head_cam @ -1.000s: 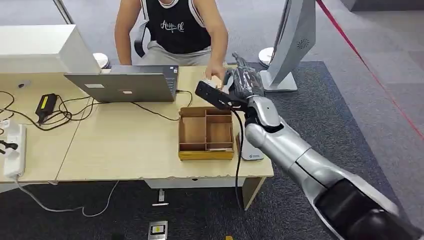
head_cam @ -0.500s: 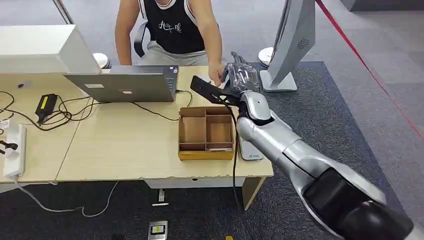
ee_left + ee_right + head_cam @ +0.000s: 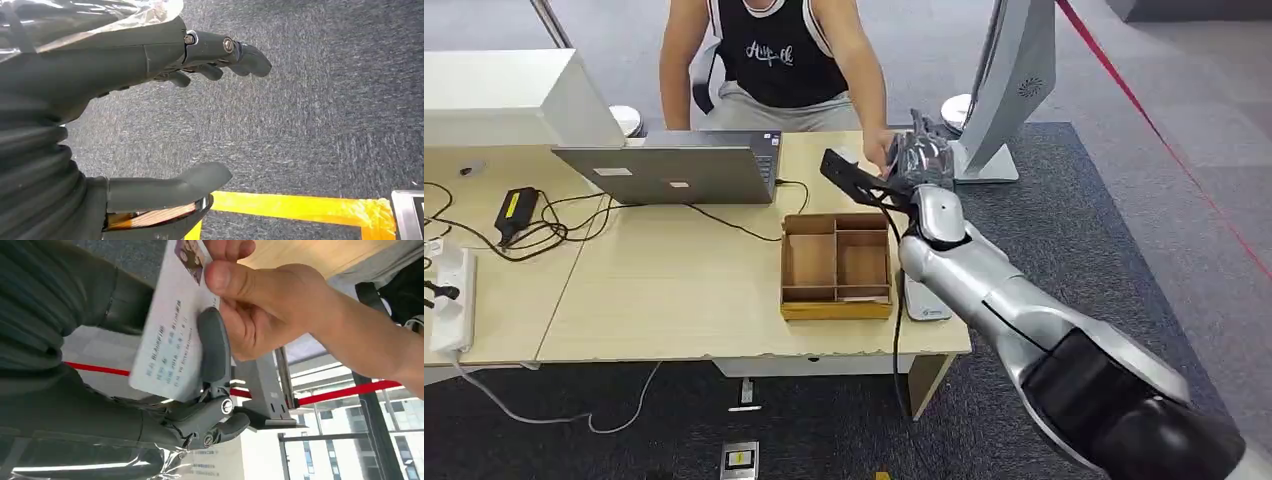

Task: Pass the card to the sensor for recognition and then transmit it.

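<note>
My right hand (image 3: 921, 160) is raised over the far right corner of the table, toward the seated person. In the right wrist view a pale card (image 3: 170, 335) with printed text lies between my right hand's (image 3: 190, 415) thumb and fingers. The person's hand (image 3: 270, 305) pinches the card's far end at the same time; from the head view that hand (image 3: 886, 150) sits right against mine. A white card sensor (image 3: 924, 300) lies flat on the table beside the box. My left hand (image 3: 100, 65) hangs over grey carpet, fingers apart, holding nothing.
A cardboard box (image 3: 836, 265) with compartments stands near the table's front right. A laptop (image 3: 674, 170), cables and a power strip (image 3: 454, 300) occupy the left side. A white stand (image 3: 1014, 80) rises just right of my hand. Yellow floor tape (image 3: 300, 207) runs below my left hand.
My right hand has moved slightly to the right, still close to the person. The person's hand followed it and is now at the card.
</note>
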`<state>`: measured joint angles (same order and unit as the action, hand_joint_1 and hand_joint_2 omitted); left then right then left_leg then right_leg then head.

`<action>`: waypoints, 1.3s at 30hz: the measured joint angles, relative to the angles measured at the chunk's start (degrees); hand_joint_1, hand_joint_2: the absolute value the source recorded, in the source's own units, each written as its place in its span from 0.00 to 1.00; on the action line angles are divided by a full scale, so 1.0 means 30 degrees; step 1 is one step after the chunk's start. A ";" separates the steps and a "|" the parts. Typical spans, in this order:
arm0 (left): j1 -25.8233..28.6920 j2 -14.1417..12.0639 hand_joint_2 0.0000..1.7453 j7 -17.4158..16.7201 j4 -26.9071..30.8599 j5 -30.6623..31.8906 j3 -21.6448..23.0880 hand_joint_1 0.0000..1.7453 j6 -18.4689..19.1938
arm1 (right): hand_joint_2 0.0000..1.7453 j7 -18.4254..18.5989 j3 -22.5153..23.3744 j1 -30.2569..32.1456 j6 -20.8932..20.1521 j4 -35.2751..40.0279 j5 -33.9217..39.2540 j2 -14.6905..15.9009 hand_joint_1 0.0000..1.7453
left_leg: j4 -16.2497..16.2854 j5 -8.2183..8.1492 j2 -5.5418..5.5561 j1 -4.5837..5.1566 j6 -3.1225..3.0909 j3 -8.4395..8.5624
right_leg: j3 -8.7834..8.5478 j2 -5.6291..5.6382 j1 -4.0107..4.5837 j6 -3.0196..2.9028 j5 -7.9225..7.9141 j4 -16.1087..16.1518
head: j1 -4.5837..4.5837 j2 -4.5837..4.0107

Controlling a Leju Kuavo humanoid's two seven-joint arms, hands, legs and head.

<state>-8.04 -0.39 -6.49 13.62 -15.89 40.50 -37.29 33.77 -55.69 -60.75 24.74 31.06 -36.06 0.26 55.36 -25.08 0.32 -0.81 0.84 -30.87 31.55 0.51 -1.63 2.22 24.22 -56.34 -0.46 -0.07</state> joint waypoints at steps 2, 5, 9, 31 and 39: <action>-0.0010 0.0000 1.00 -0.0051 0.0000 0.0014 0.0073 0.00 0.0014 | 1.00 0.0000 -0.0080 0.0003 0.0007 -0.0211 0.0037 0.0029 0.00 | -0.0001 0.0000 -0.0002 0.0000 0.0000 0.0000 | 0.0001 0.0002 0.0000 0.0000 0.0000 0.0000 | 0.0000 -0.0007; -0.0013 0.0000 1.00 -0.0117 0.0000 0.0014 0.0080 0.00 0.0015 | 1.00 -0.0043 -0.0153 0.0005 0.0029 -0.0394 0.0073 0.0066 0.00 | -0.0001 0.0001 -0.0004 0.0001 0.0000 0.0003 | 0.0000 0.0003 0.0000 0.0000 -0.0001 0.0001 | 0.0000 0.0000; -0.0023 -0.0029 1.00 -0.0168 -0.0007 0.0007 0.0160 0.00 0.0022 | 1.00 -0.0124 -0.0284 0.0004 0.0036 -0.0626 0.0095 0.0087 0.00 | 0.0000 0.0002 -0.0004 0.0000 0.0001 0.0006 | -0.0002 0.0003 0.0000 0.0000 -0.0003 -0.0001 | -0.0007 -0.0007; 0.0230 -0.0160 1.00 0.0116 -0.0044 -0.1027 0.0401 0.00 -0.0058 | 1.00 -0.7447 0.1376 0.1231 0.2251 0.0630 0.6816 0.0021 0.00 | 0.0000 0.0002 -0.0005 -0.0001 0.0001 0.0010 | -0.0005 0.0003 0.0001 0.0000 -0.0001 -0.0001 | -0.0007 0.0000; 0.0740 -0.0262 1.00 0.0663 -0.0044 -0.1815 0.0386 0.00 -0.0146 | 1.00 -0.9420 0.1603 0.4112 0.1690 0.4891 0.8649 0.0926 0.00 | -0.0002 -0.0003 -0.0005 -0.0003 -0.0001 0.0014 | -0.0008 0.0003 0.0002 0.0000 0.0004 0.0013 | -0.0007 0.0000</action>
<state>-5.82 -1.18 -4.50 13.49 -21.33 41.66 -37.73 5.51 -50.88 -48.42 29.81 45.73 -10.12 3.04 55.36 -25.09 0.31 -0.82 0.84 -30.83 31.53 0.52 -1.62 2.21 24.23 -56.30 -0.48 -0.07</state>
